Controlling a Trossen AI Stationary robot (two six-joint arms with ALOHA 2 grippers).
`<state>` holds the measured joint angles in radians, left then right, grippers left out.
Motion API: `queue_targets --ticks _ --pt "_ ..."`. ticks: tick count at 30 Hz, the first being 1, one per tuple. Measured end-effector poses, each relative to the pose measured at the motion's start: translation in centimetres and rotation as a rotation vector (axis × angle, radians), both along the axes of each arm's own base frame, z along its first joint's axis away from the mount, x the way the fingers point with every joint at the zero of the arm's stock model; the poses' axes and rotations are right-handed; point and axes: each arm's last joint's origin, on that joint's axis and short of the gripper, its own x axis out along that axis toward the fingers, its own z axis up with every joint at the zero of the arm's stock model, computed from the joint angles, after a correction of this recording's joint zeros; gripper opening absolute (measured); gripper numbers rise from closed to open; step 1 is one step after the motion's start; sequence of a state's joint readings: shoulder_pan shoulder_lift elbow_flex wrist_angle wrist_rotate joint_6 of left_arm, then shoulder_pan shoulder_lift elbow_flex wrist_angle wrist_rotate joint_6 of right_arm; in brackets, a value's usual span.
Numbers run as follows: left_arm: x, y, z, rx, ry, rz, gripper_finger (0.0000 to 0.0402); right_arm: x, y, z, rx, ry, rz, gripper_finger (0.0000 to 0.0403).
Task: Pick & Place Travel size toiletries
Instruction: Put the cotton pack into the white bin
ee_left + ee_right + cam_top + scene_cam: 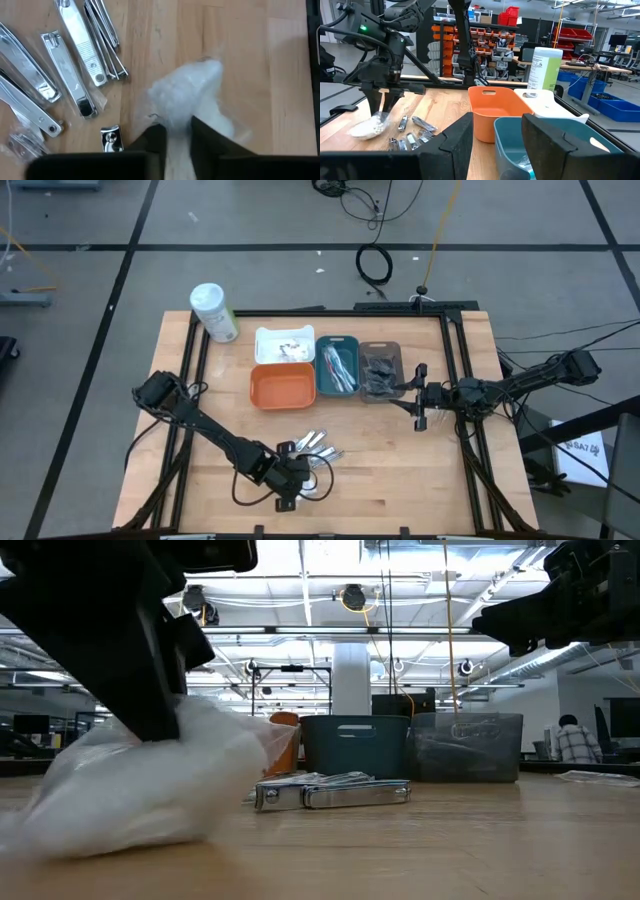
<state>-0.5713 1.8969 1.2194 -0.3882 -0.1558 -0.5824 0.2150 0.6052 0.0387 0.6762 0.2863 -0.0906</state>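
My left gripper (292,485) stands near the table's near edge, shut on a soft white packet in clear wrap (192,92). Several silvery nail clippers (315,446) lie flat on the wood just beyond it, and show again in the left wrist view (75,75). My right gripper (420,395) hovers open beside the grey tray (381,370), touching nothing. The grey tray holds dark items, the teal tray (338,365) slim blue-and-white items, and the white tray (285,343) small packets. The orange tray (283,386) looks bare. My left gripper pinches the packet's near end (178,145) between its two fingers (155,142), coming from above and pointing down. The bulk of the packet spreads out beyond the fingertips. Its underside (130,830) rests on the table.
A large white bottle with a green label (214,312) stands at the far left of the table. The four trays sit in a cluster at the far middle. Bare wood lies right of the clippers (400,470). A black frame rail runs along the table's edges (455,360).
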Motion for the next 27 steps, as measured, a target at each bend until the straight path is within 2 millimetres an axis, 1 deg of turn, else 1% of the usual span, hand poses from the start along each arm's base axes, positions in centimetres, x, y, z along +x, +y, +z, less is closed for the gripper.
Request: queue_targets --ticks 2,3,7,9,13,16,18,22,27 --pt "0.1 0.2 0.0 -0.001 0.000 0.003 0.0021 0.0 0.0 0.0 0.000 0.000 0.000 0.0155" --pt "0.2 0.3 0.0 -0.002 -0.001 0.006 0.0011 0.0 0.0 0.0 0.000 0.000 0.001 0.0155" --pt "0.4 0.5 0.0 0.001 -0.005 0.006 0.0012 0.0 0.0 0.0 0.000 0.000 0.000 0.0155" --pt "0.4 0.5 0.0 0.007 -0.007 -0.004 0.0005 0.0 0.0 0.0 0.000 0.000 0.001 0.0155" --pt "0.2 0.7 1.2 0.010 -0.038 -0.011 0.0006 0.0 0.0 0.0 0.000 0.000 0.000 0.0155" --pt "-0.1 1.0 2.9 0.041 -0.102 -0.015 0.0002 0.0 0.0 0.0 0.000 0.000 0.000 0.0155" --pt "-0.4 1.4 4.5 0.075 -0.169 -0.010 0.0004 0.0 0.0 -0.1 -0.002 0.009 0.000 0.0155" --pt "-1.7 2.2 8.5 0.160 -0.309 -0.026 0.0002 0.0 0.0 -0.1 -0.002 0.010 0.000 0.0155" --pt "-4.1 4.1 13.4 0.292 -0.459 -0.032 0.0002 0.0 0.0 -0.1 -0.003 0.011 0.000 0.0155"
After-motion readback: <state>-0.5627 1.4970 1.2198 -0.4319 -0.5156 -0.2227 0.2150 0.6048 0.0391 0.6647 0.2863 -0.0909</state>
